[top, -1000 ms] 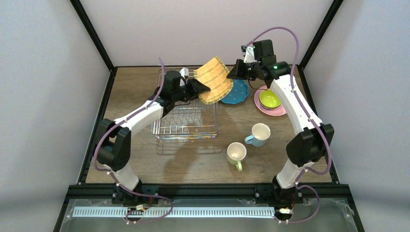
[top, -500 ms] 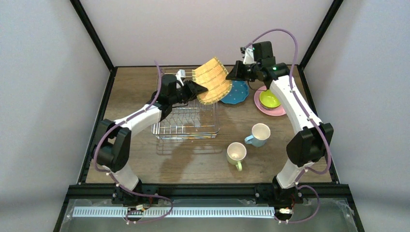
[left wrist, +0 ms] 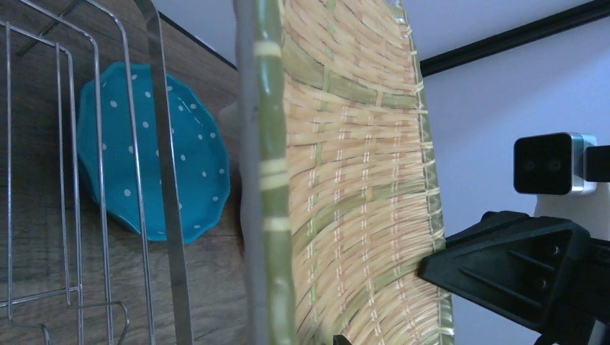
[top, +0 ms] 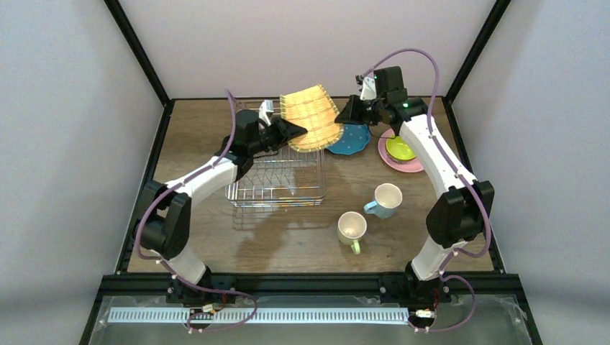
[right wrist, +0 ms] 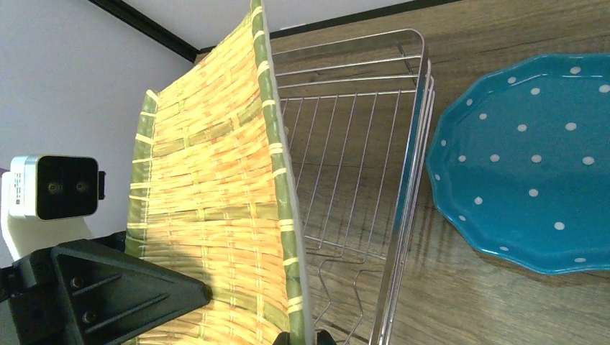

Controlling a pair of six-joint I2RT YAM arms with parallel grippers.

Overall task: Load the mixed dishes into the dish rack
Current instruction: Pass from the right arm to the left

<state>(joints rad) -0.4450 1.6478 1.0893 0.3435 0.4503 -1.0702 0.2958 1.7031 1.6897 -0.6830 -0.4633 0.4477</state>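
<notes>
A tan woven plate [top: 311, 118] hangs on edge above the far right corner of the dish rack [top: 277, 180], held from both sides. My right gripper [top: 344, 113] is shut on its right rim; the right wrist view shows the gripper [right wrist: 303, 338] pinching the green rim of the plate [right wrist: 208, 201]. My left gripper [top: 293, 130] is shut on the left rim. In the left wrist view the plate [left wrist: 345, 180] fills the middle of the frame at a slant, and one fingertip [left wrist: 338, 339] rests against its face. The teal dotted plate [top: 352, 138] lies flat just right of the rack.
A pink plate [top: 413, 164] carrying the lime-inside bowl [top: 400, 147] sits at the far right. A light-blue mug [top: 386, 199] and a pale yellow-green mug [top: 352, 228] stand right of the rack's near end. The rack's wire rim [right wrist: 410, 180] runs just below the plate.
My left gripper is still shut on the plate's left rim. The plate has shifted a little left and up and stands more upright. The right grip holds.
</notes>
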